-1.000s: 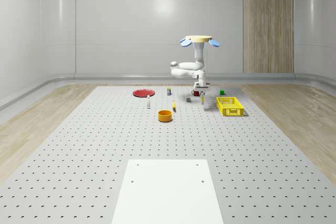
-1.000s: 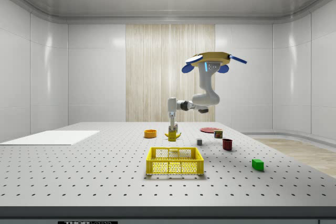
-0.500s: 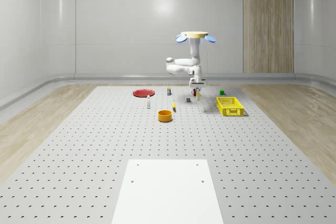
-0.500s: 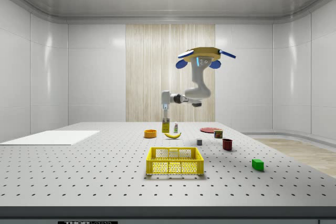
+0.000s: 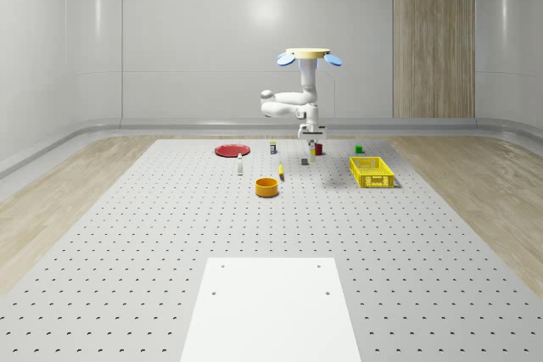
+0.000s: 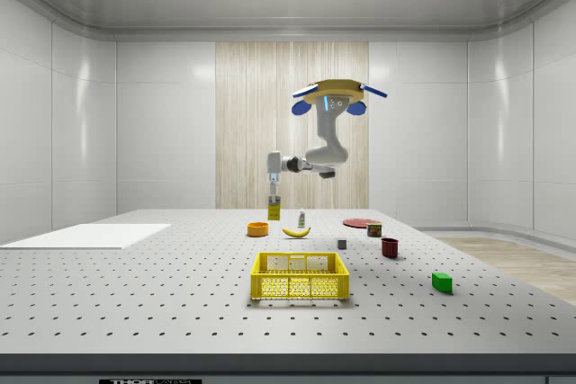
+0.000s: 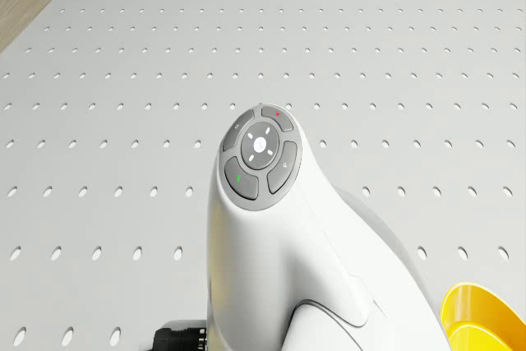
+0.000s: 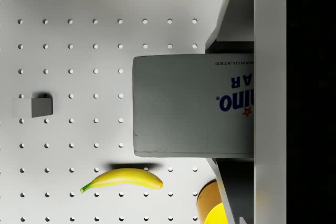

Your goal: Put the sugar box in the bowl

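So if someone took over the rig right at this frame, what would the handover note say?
Gripper: shut on the sugar box, which hangs clear of the table.
Drone: hovering above the table, with the arm reaching toward the side view's left.
Bowl: the orange one, sitting upright on the table with nothing in it. In the side view the box hangs just right of the bowl and above it.
Done: the box is picked up and lifted.
Left: bring the box over the bowl, lower it and release. The banana lies close to the bowl, so mind it on the way down.
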You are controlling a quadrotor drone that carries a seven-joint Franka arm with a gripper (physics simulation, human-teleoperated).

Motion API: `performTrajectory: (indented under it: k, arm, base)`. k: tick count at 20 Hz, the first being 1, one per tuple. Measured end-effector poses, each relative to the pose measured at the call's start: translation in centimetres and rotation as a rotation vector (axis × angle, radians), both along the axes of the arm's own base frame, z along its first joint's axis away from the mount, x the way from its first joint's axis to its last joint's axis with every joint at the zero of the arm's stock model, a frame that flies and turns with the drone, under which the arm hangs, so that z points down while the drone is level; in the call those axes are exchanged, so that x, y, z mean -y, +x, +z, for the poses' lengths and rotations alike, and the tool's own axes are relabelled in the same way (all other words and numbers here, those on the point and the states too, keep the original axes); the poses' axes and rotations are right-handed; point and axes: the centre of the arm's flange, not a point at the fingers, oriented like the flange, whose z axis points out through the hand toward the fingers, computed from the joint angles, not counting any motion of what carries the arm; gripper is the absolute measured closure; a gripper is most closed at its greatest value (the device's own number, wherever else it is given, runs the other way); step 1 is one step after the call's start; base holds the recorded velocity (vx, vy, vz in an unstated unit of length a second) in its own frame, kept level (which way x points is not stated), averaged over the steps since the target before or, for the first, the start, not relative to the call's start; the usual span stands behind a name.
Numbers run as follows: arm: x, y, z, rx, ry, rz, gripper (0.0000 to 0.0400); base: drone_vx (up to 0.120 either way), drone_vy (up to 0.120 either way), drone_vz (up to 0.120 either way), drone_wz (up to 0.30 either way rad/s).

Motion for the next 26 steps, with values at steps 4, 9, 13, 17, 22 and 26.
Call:
performTrajectory:
  k: [4,9,13,17,22,26]
  arm:
    - [0.0,0.0,0.0,0.0,0.0,0.0,0.0237]
    - [0.0,0.0,0.0,0.0,0.0,0.0,0.0237]
    - [0.0,0.0,0.0,0.0,0.0,0.0,0.0237]
    - [0.0,0.0,0.0,0.0,0.0,0.0,0.0237]
    - [0.0,0.0,0.0,0.0,0.0,0.001,0.0237]
    - [0.0,0.0,0.0,0.0,0.0,0.001,0.0237]
  base:
    - [0.12,-0.12,0.0,0.0]
    - [0.12,-0.12,0.0,0.0]
    - [0.12,-0.12,0.0,0.0]
    - [0.12,-0.12,0.0,0.0]
    - [0.04,-0.12,0.0,0.0]
    - [0.06,-0.12,0.0,0.0]
